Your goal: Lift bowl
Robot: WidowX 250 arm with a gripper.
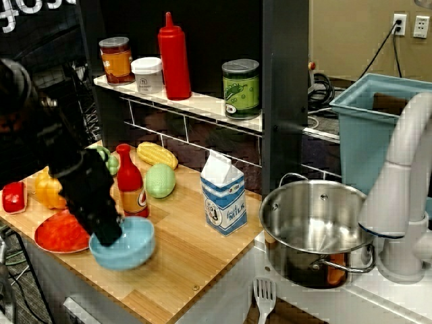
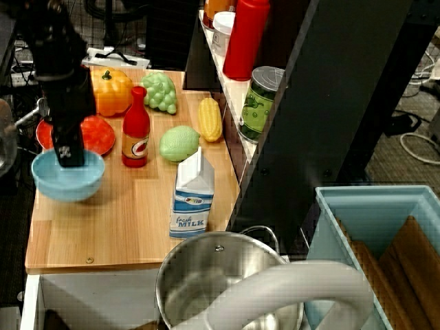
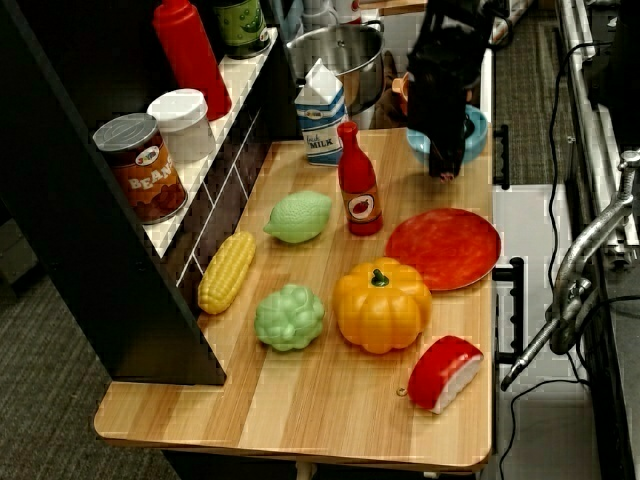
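The light-blue bowl (image 1: pixel 128 248) sits at the front edge of the wooden board, beside the red-orange plate (image 1: pixel 57 236). It also shows in the top view (image 2: pixel 69 180) and in the side view (image 3: pixel 472 130). My black gripper (image 1: pixel 108 234) reaches down onto the bowl's near-left rim and its fingers are closed on that rim. The gripper also shows from above (image 2: pixel 69 157) and from the side (image 3: pixel 445 165). I cannot tell whether the bowl is touching the board or just off it.
A red sauce bottle (image 1: pixel 130 182) stands right behind the bowl. A milk carton (image 1: pixel 224 196) stands to its right and a steel pot (image 1: pixel 317 223) stands off the board. An orange pumpkin (image 3: pixel 383 305), green vegetables and corn lie further along the board. A shelf with cans runs behind.
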